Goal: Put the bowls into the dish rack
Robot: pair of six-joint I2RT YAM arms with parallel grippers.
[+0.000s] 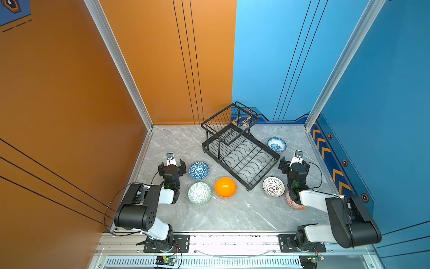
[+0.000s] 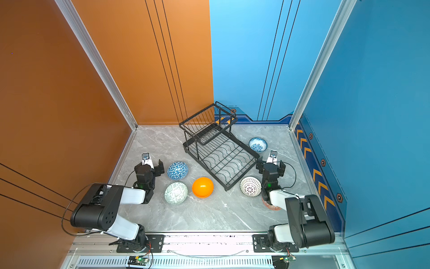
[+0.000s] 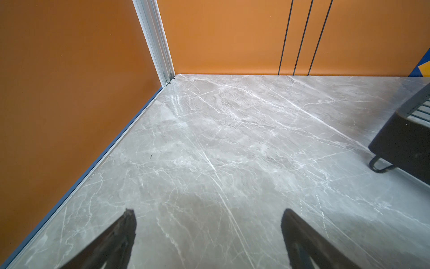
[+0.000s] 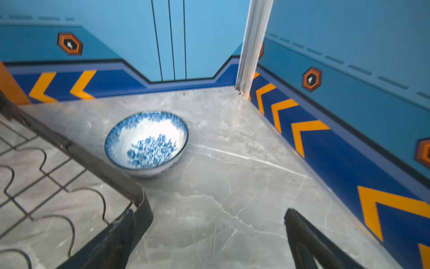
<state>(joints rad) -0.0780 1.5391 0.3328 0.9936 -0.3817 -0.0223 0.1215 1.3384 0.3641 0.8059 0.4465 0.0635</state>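
Note:
The black wire dish rack stands askew at mid-back with nothing in it. Left of it lie a blue triangle bowl, a pale green bowl and an orange bowl. A white lattice bowl sits off the rack's near corner. A red-orange bowl is half hidden under my right arm. A floral bowl sits upright behind the rack. My left gripper hangs open beside the blue bowl, over bare table. My right gripper is open by the rack's corner, short of the floral bowl.
Orange walls close the left and back left, blue walls the right and back right. The grey marble table has free room along its front. The arm bases sit on a rail at the near edge.

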